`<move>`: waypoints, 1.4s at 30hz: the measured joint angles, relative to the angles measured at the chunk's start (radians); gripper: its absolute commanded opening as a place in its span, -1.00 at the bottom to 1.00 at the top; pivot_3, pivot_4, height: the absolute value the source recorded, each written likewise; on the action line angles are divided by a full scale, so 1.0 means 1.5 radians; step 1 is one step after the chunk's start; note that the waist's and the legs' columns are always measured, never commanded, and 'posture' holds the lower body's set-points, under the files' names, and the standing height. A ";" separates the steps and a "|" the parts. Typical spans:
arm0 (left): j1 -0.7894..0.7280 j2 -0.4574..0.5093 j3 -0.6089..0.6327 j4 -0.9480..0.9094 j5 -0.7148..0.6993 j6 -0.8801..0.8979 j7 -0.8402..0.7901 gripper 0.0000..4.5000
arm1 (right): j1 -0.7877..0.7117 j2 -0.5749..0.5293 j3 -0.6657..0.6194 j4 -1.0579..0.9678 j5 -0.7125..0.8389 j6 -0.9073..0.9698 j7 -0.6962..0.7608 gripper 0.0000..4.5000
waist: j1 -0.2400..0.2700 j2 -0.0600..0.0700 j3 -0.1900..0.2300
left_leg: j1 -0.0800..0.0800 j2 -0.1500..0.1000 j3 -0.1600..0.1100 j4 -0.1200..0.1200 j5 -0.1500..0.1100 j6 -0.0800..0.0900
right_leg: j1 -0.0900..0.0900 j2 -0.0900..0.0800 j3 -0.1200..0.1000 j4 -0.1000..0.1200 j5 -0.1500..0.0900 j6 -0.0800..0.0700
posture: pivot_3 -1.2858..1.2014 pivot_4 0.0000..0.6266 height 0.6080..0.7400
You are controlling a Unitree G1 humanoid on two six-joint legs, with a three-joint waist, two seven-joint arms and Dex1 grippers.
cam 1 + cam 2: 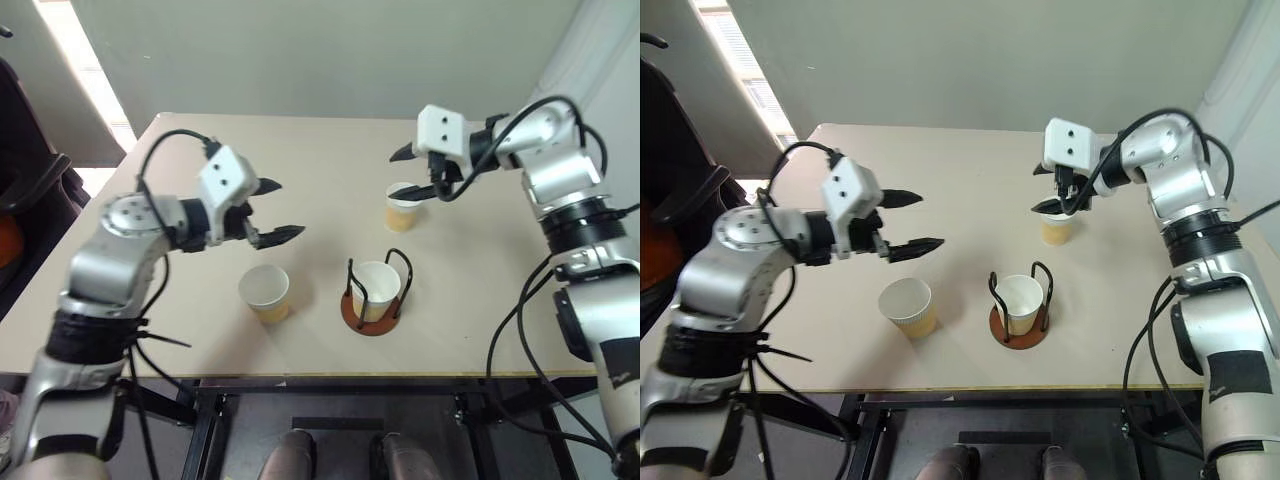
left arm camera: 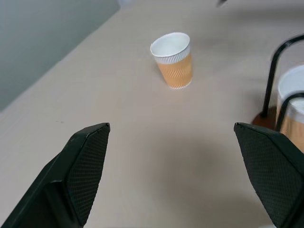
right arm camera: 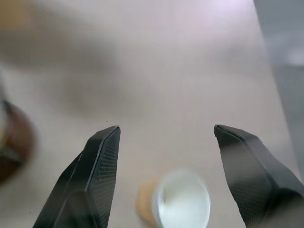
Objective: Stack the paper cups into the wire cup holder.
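**One cup stacked, two to go**

Head view: your wire cup holder (image 1: 375, 300) already has one cup (image 1: 377, 289) seated in it. The right gripper (image 1: 413, 172) hangs over the far cup (image 1: 403, 209), fingers apart, empty. The left gripper (image 1: 271, 210), spread wide and empty, hovers by the near cup (image 1: 265, 292).

Left wrist view: open fingers (image 2: 85, 166) frame bare table.

Right wrist view: that far cup (blurred) sits between the open fingers (image 3: 102, 166). Next, I judge, lower and close on its wall.
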 measured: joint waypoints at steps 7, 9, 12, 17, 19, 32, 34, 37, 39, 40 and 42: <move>-0.019 -0.049 -0.029 0.030 0.033 -0.004 0.015 1.00 | -0.033 0.058 0.016 0.226 -0.088 -0.078 -0.124 0.44 | 0.000 0.001 0.000 | -0.003 0.001 0.001 -0.005 0.002 -0.006 | -0.005 0.000 0.000 -0.001 0.003 0.006 | 0.03 -0.52 1.00; -0.020 -0.053 -0.028 0.028 0.033 -0.003 0.015 1.00 | -0.046 0.073 0.014 0.254 -0.098 -0.081 -0.152 0.44 | -0.001 0.001 0.000 | -0.003 0.001 0.001 -0.006 0.002 -0.007 | -0.005 0.001 0.000 -0.001 0.003 0.006 | 0.03 -0.52 1.00; -0.019 -0.052 -0.027 0.021 0.033 0.000 0.015 1.00 | -0.048 0.092 0.011 0.281 -0.106 -0.083 -0.168 0.44 | 0.001 0.001 0.000 | -0.004 0.001 0.001 -0.005 0.002 -0.007 | -0.005 0.001 -0.001 -0.001 0.003 0.006 | 0.03 -0.52 1.00; -0.005 -0.031 -0.017 -0.016 0.032 0.016 0.016 1.00 | -0.045 0.106 0.010 0.300 -0.123 -0.084 -0.171 0.19 | 0.002 0.001 0.000 | -0.005 0.001 0.002 -0.004 0.001 -0.006 | -0.005 0.001 -0.001 -0.002 0.003 0.006 | 0.03 -0.52 1.00; 0.010 -0.023 -0.004 -0.028 0.031 0.025 0.018 1.00 | -0.038 0.105 0.010 0.301 -0.130 -0.086 -0.159 -0.11 | 0.003 0.001 0.000 | -0.005 0.001 0.001 -0.004 0.001 -0.005 | -0.005 0.001 -0.001 -0.002 0.003 0.006 | 0.03 -0.52 1.00; 0.030 -0.013 0.009 -0.054 0.033 0.035 0.031 1.00 | -0.026 0.080 -0.005 0.297 -0.131 -0.108 -0.105 -0.98 | 0.003 0.001 0.000 | -0.003 0.002 0.002 -0.005 0.001 -0.004 | -0.006 0.000 -0.001 0.001 0.003 0.005 | 0.03 -0.52 1.00; 0.030 -0.011 0.009 -0.050 0.033 0.029 0.031 1.00 | -0.026 0.069 -0.010 0.291 -0.129 -0.117 -0.095 -0.98 | 0.003 0.001 0.000 | -0.003 0.002 0.002 -0.005 0.001 -0.004 | -0.006 0.000 -0.001 0.001 0.003 0.005 | 0.03 -0.52 1.00; 0.030 0.001 0.017 -0.044 0.027 0.022 0.015 1.00 | -0.024 0.040 -0.038 0.226 -0.087 -0.118 0.004 -0.98 | 0.002 0.001 0.001 | -0.004 0.002 0.002 -0.005 0.001 -0.004 | -0.006 0.001 -0.001 0.000 0.003 0.005 | 0.03 -0.52 1.00; 0.034 0.039 0.042 -0.063 -0.007 0.022 -0.030 1.00 | -0.020 -0.003 -0.077 0.084 -0.003 -0.059 0.140 -0.98 | 0.001 0.001 0.001 | -0.008 0.002 0.002 -0.005 0.003 -0.005 | -0.010 0.001 -0.002 0.000 0.003 0.005 | 0.03 -0.52 1.00; 0.038 0.056 0.059 -0.077 -0.026 0.022 -0.052 1.00 | -0.015 -0.030 -0.087 0.000 0.041 -0.019 0.192 -0.98 | 0.001 0.001 0.001 | -0.008 0.002 0.002 -0.005 0.004 -0.007 | -0.010 0.002 -0.002 0.000 0.003 0.005 | 0.03 -0.52 1.00; 0.049 0.092 0.093 -0.105 -0.061 0.022 -0.096 1.00 | 0.012 -0.094 -0.094 -0.195 0.154 0.082 0.255 -0.98 | 0.001 0.000 0.001 | -0.008 0.003 0.002 -0.005 0.004 -0.009 | -0.008 0.004 -0.002 -0.001 0.001 0.004 | 0.03 -0.52 1.00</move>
